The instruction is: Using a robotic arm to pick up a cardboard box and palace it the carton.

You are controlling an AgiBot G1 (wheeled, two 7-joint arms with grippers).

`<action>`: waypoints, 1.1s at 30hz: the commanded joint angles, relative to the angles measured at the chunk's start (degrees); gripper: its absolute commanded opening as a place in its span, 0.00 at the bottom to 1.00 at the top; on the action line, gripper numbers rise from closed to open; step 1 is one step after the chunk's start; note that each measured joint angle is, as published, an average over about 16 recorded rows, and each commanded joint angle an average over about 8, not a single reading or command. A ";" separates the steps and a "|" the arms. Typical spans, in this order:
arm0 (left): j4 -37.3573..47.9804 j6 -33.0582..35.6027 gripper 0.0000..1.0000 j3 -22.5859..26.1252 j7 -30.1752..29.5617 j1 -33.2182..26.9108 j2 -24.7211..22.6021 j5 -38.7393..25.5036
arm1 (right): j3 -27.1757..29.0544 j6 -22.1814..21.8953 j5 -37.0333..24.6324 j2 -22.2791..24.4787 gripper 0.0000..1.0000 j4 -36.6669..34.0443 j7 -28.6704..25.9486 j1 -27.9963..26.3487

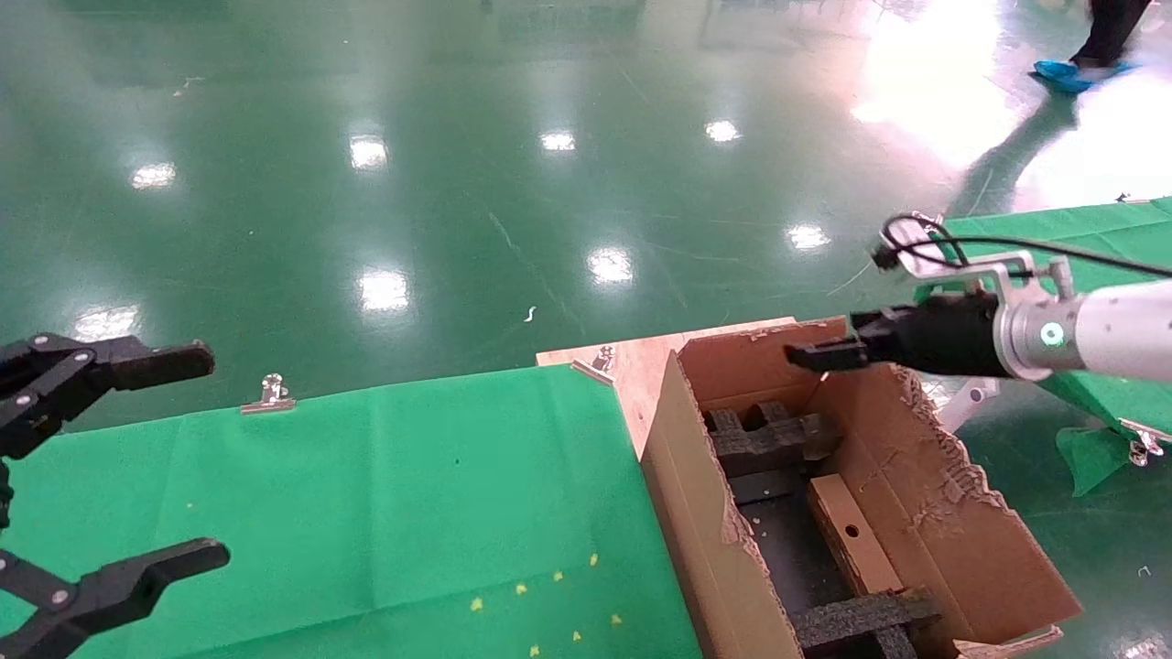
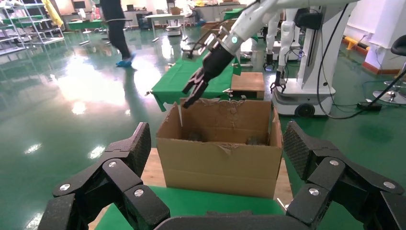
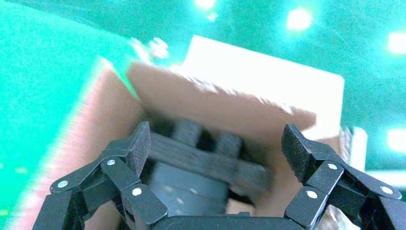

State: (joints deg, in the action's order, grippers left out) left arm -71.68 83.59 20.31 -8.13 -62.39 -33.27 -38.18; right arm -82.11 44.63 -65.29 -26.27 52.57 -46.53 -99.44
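- Right gripper [image 1: 810, 355] hung over the far end of the carton [image 1: 925, 485], above its back wall; white robotic arm [image 1: 1122, 331] reached in from the right; fingers [image 3: 136, 146] spread wide in the right wrist view, nothing between them
- Same gripper [image 2: 192, 91] showed in the left wrist view above the carton's [image 2: 218, 163] far rim, claw apart and empty
- Cardboard box [image 1: 851, 535] lay inside the carton, along its right-hand wall, round hole in the upward face; not touched by either gripper
- Black foam inserts [image 1: 774, 439] sat at the carton's far end, another foam piece [image 1: 865, 618] across the near end; box lay between them
- Right wrist view looked down on a foam bar [image 3: 206, 160] at the carton's back wall [image 3: 215, 108]; only the box's end visible there, at the bottom edge
- Carton stood at the right edge of the green cloth [image 1: 366, 513], on a wooden board [image 1: 632, 361]; flap edges ragged
- Left gripper [image 1: 110, 467] parked at the near left over the cloth, well apart from the carton; fingers [image 2: 136, 148] wide, holding nothing
- Metal clips [image 1: 270, 394] sat on the cloth's far edge
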 commanded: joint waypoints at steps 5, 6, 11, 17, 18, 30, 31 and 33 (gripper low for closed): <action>0.00 -0.01 1.00 0.00 0.00 0.00 0.00 0.01 | 2.07 2.70 2.65 1.79 1.00 6.74 1.36 -2.66; 0.01 -0.01 1.00 0.00 0.00 0.00 0.00 0.02 | 2.36 3.03 3.11 2.01 1.00 7.54 1.76 -2.85; 0.02 -0.03 1.00 0.00 0.00 0.01 0.01 0.04 | 3.12 3.85 4.33 2.59 1.00 9.46 2.70 -3.31; 0.02 -0.02 1.00 0.00 0.00 0.01 0.01 0.04 | 2.87 3.63 3.98 2.39 1.00 8.67 2.33 -3.07; 0.02 -0.02 1.00 0.00 0.00 0.01 0.01 0.04 | 2.82 3.59 3.90 2.35 1.00 8.54 2.29 -3.02; 0.02 -0.02 1.00 0.00 0.01 0.01 0.01 0.04 | 9.40 7.43 5.73 1.09 1.00 9.50 5.71 1.40; 0.02 -0.02 1.00 0.00 0.01 0.01 0.01 0.04 | 10.48 8.07 6.07 0.90 1.00 9.72 6.28 2.10; 0.02 -0.02 1.00 0.01 0.01 0.01 0.01 0.04 | 12.58 9.31 6.72 0.54 1.00 10.15 7.40 3.45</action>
State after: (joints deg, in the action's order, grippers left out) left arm -71.66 83.57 20.32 -8.12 -62.38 -33.25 -38.14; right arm -69.55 53.93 -58.58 -25.73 62.72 -39.14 -96.00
